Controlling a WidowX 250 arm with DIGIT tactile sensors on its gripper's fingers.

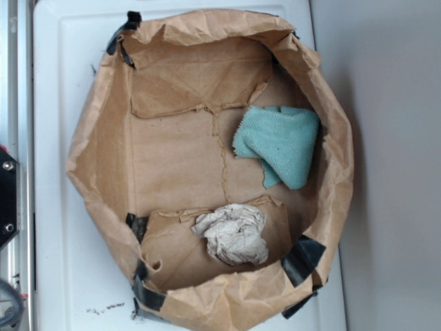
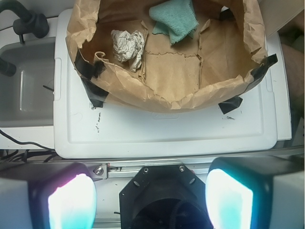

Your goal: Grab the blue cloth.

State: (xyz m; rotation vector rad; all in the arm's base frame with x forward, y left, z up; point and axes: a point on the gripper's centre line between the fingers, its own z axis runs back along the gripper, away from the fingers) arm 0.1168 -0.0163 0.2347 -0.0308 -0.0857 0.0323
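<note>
Gripper (image 2: 150,195) spread wide, empty — blue cloth (image 2: 174,19) far ahead inside paper bag (image 2: 167,90); clear the rim, drop straight, avoid crumpled paper (image 2: 127,45) left of it.

no readable text or labels, faint dark specks on the white lid (image 1: 62,207) perhaps scuffs

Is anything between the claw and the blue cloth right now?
The paper bag's near wall rises between the open claw and the blue cloth. Nothing covers the cloth; the crumpled paper ball lies apart from it.
</note>
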